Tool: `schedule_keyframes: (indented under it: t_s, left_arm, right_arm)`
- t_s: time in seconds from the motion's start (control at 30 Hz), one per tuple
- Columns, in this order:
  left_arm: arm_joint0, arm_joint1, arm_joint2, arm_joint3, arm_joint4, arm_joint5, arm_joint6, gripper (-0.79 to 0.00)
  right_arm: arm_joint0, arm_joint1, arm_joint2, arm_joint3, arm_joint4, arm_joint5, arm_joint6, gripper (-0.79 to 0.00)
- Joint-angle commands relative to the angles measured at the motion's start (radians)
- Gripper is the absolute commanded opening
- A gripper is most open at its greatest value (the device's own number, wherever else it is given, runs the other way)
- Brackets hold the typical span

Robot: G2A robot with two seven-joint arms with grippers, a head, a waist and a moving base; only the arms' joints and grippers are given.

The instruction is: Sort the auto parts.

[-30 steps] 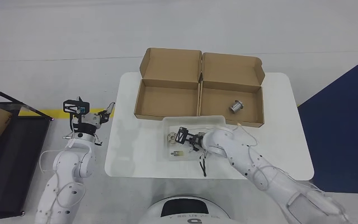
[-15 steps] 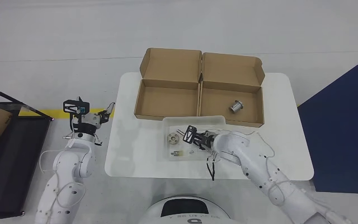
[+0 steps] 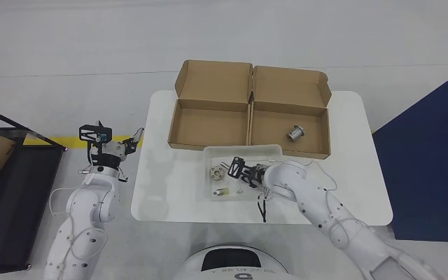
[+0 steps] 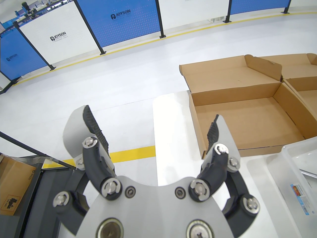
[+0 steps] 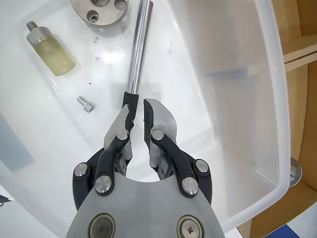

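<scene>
Pale workshop floor (image 3: 84, 42) runs under a white table (image 3: 350, 182), where the sorting centres on a clear plastic tray (image 5: 277, 75). A bright steel rod (image 5: 138, 45) lies flat on the tray's bottom, angled toward one long wall. The right gripper (image 5: 138, 102) is down in the tray at the rod's near end, its jaws drawn almost together with a thin gap showing. The rod's end slips behind one fingertip (image 5: 130, 99), so I cannot tell whether it is pinched or merely touched. Coming at the end looks deliberate, since that is probably where the jaws find most room.

Also in the tray, apart from the rod, are a drilled metal disc (image 5: 99, 1) just off its far end, a stubby plug (image 5: 50, 50) with a threaded tip, and a small bolt (image 5: 85, 104) nearest the gripper.

Just beyond the tray, on the side away from the robot, two open cardboard boxes stand side by side, likely one per kind of part. The first box (image 3: 208, 126) sits nearer the left gripper (image 4: 151, 115). The second box (image 3: 269, 129) holds a metal spool (image 3: 297, 132), so the sorting seems barely begun.

Well away from the tray, off the table's edge, the left gripper hangs spread wide and holds nothing, probably parked out of the way.
</scene>
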Motion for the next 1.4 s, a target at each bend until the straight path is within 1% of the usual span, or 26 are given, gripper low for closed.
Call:
schedule_keyframes:
  t_s: [0.0,0.17,0.33,0.37,0.4,0.57,0.73,1.0,1.17,1.2,1.23,1.37]
  left_arm:
    - [0.0,0.0,0.0,0.0,0.0,0.0,0.0,0.0]
    - [0.0,0.0,0.0,0.0,0.0,0.0,0.0,0.0]
    - [0.0,0.0,0.0,0.0,0.0,0.0,0.0,0.0]
    - [0.0,0.0,0.0,0.0,0.0,0.0,0.0,0.0]
    - [0.0,0.0,0.0,0.0,0.0,0.0,0.0,0.0]
    - [0.0,0.0,0.0,0.0,0.0,0.0,0.0,0.0]
    - [0.0,0.0,0.0,0.0,0.0,0.0,0.0,0.0]
    - [0.0,0.0,0.0,0.0,0.0,0.0,0.0,0.0]
    - [0.0,0.0,0.0,0.0,0.0,0.0,0.0,0.0]
    - [0.0,0.0,0.0,0.0,0.0,0.0,0.0,0.0]
    - [0.0,0.0,0.0,0.0,0.0,0.0,0.0,0.0]
    - [0.0,0.0,0.0,0.0,0.0,0.0,0.0,0.0]
  right_arm:
    - [0.013,-0.007,-0.015,0.017,0.005,-0.005,0.006,-0.665]
    - [0.043,-0.024,-0.041,0.058,0.014,-0.004,0.011,-0.693]
    - [0.078,-0.045,-0.068,0.109,0.022,0.022,0.031,-0.727]
    - [0.085,-0.05,-0.074,0.119,0.024,0.026,0.036,-0.767]
    - [0.091,-0.054,-0.08,0.128,0.025,0.028,0.039,-0.785]
    - [0.119,-0.071,-0.097,0.161,0.026,0.041,0.053,-0.785]
    - [0.108,-0.06,-0.05,0.137,0.021,0.054,0.044,-0.785]
    - [0.008,-0.016,0.056,0.004,-0.017,0.027,0.013,-0.785]
    - [-0.012,-0.013,0.063,-0.011,-0.032,0.033,0.04,-0.785]
    - [-0.009,-0.015,0.057,-0.008,-0.035,0.038,0.044,-0.708]
    - [-0.005,-0.018,0.051,-0.003,-0.035,0.04,0.048,-0.674]
    - [0.021,-0.033,0.022,0.025,-0.041,0.056,0.071,-0.662]
